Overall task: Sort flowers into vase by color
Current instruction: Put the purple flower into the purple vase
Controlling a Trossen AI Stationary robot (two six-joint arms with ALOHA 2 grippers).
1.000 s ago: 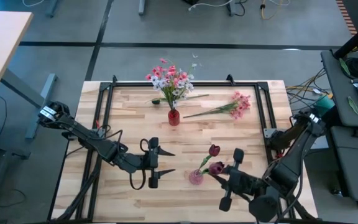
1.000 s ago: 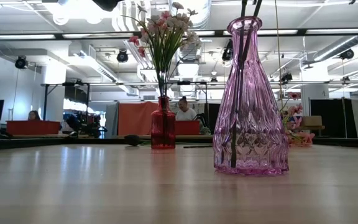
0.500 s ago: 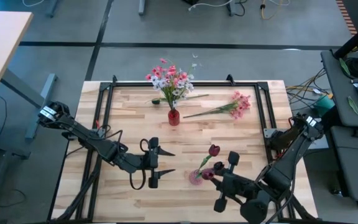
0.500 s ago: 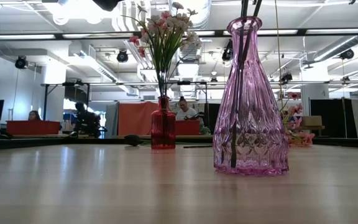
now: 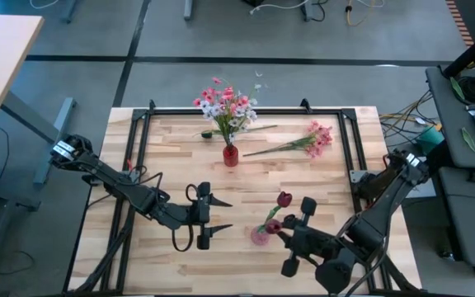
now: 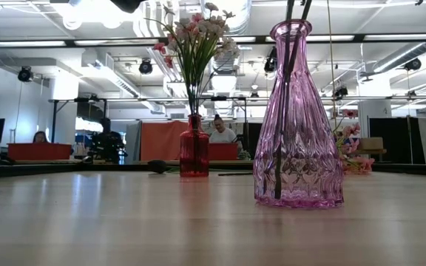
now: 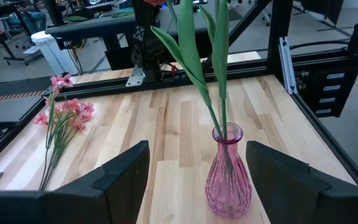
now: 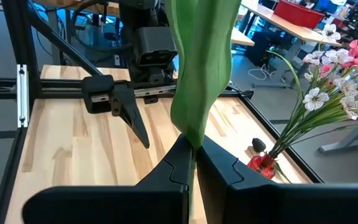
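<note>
A pink glass vase [image 5: 259, 237] stands near the table's front edge and holds two green stems [image 6: 287, 44]. One dark red tulip bud [image 5: 284, 199] leans out toward the far side. My right gripper [image 5: 281, 234] is just right of the vase, shut on the second tulip, whose bud [image 5: 272, 226] is over the vase. My left gripper [image 5: 223, 216] is open and empty, left of the vase, and its wrist view shows the vase [image 7: 227, 173] ahead. A red vase [image 5: 230, 155] at the back holds pink and white flowers [image 5: 225, 106]. My right gripper pinches the second tulip by its green leaf and stem [image 8: 191, 138] between its two fingers, below the bud. The fingers come from the table's right. The stem runs down into the pink vase, and its lower end [image 6: 278, 188] reaches the vase's bottom.
A bunch of pink flowers [image 5: 316, 139] lies on the table at the back right, and it also shows in the left wrist view [image 7: 64, 115]. A loose stem with a dark bud [image 5: 208, 134] lies beside the red vase. A black frame [image 5: 336, 111] borders the table.
My right gripper has gone toward the table's left edge, closer to the pink vase, still shut on the tulip. The held bud has moved with it from right of the vase to over its mouth. The stems inside the vase have stayed in place.
</note>
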